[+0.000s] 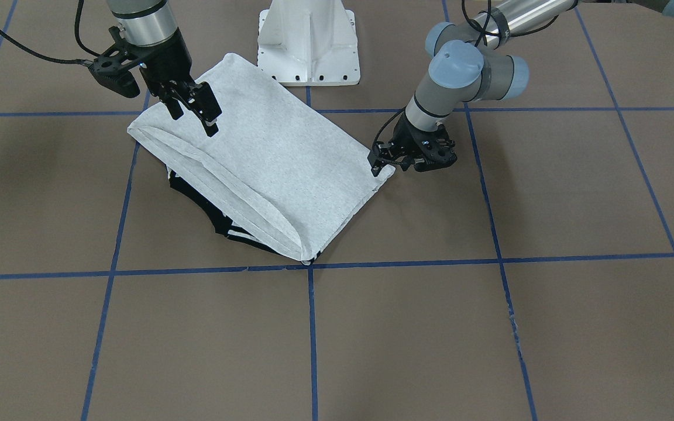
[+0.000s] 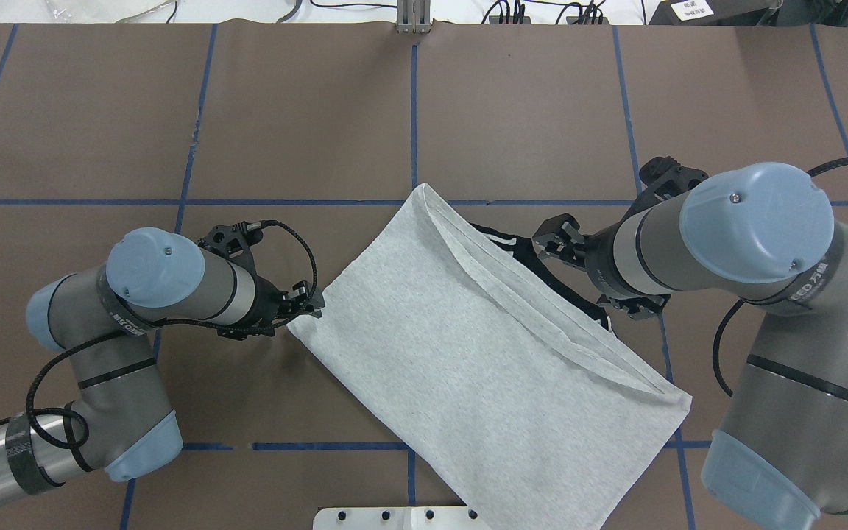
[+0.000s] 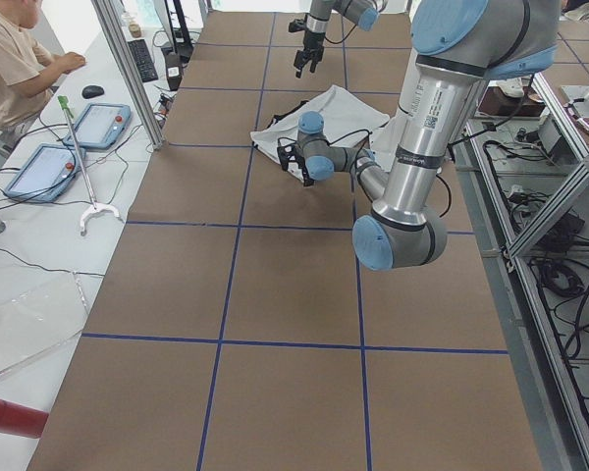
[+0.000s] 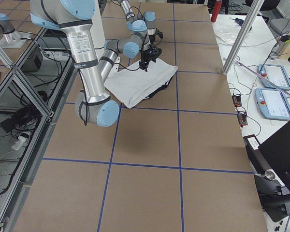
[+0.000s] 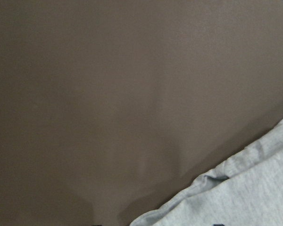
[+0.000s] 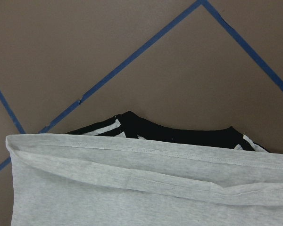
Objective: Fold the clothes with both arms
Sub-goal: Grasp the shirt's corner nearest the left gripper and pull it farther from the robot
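The light grey T-shirt lies folded in half on the table. Its hem lies over the black collar and shoulder stripes, and the print is hidden. My left gripper is low at the shirt's near-left corner, its fingertips over the edge. They do not yet pinch the cloth. The left wrist view shows only that corner. My right gripper hangs open and empty above the hem side of the shirt. The right wrist view shows the hem and collar below it.
The white pedestal base stands just behind the shirt. The brown table carries blue tape grid lines. An operator sits at a side desk with tablets, beyond the table's far edge.
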### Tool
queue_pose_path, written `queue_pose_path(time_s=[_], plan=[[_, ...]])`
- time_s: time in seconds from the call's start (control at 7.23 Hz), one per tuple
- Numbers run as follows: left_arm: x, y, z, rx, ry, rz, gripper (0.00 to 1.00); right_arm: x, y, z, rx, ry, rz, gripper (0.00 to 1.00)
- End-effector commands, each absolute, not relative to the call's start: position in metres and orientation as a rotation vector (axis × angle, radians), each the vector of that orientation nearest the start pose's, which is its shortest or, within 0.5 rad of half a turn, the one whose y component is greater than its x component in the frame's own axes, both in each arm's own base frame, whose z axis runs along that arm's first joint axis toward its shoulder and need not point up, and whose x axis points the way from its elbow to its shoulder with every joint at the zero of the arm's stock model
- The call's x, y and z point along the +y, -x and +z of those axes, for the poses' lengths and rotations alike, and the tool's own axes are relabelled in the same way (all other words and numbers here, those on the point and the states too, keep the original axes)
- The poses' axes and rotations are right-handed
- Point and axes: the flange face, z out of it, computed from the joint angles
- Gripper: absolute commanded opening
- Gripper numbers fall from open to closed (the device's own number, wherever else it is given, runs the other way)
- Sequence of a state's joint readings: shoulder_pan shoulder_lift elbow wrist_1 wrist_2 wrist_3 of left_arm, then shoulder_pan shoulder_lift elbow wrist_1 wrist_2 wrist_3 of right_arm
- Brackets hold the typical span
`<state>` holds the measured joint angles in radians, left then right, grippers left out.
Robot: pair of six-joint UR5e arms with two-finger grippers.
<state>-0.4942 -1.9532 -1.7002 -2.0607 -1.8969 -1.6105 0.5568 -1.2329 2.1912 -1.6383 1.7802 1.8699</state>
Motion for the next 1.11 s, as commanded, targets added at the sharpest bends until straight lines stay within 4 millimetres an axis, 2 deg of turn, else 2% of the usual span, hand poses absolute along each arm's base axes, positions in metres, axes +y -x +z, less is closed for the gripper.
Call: queue_pose_path(time_s=[0.0,0.14,0.28,0.41,0.55,0.83,0.97], plan=[[-0.391,-0.511,0.328,1.041,0.068,-0.329,0.43,-0.363,0.369,0.226,-0.926,0.081,0.702,1.0],[-0.391,-0.509,0.325,1.049,0.065,-0.328,0.19,-0.363,0.37,0.227,-0.923,0.082,0.704,1.0],[-0.392,-0.507,0.324,1.051,0.063,-0.33,0.0,-0.363,0.371,0.228,-0.921,0.084,0.703,1.0],[-0.392,-0.498,0.318,1.066,0.055,-0.33,0.0,-0.363,0.371,0.227,-0.923,0.083,0.703,1.0],[-0.405,-0.482,0.312,1.079,0.033,-0.348,0.0,-0.363,0.371,0.228,-0.92,0.083,0.704,1.0],[-0.425,-0.468,0.318,1.067,-0.008,-0.349,0.0,-0.363,0.371,0.228,-0.92,0.084,0.705,1.0],[-0.44,-0.461,0.323,1.055,-0.044,-0.336,0.0,-0.363,0.37,0.228,-0.92,0.082,0.707,1.0]])
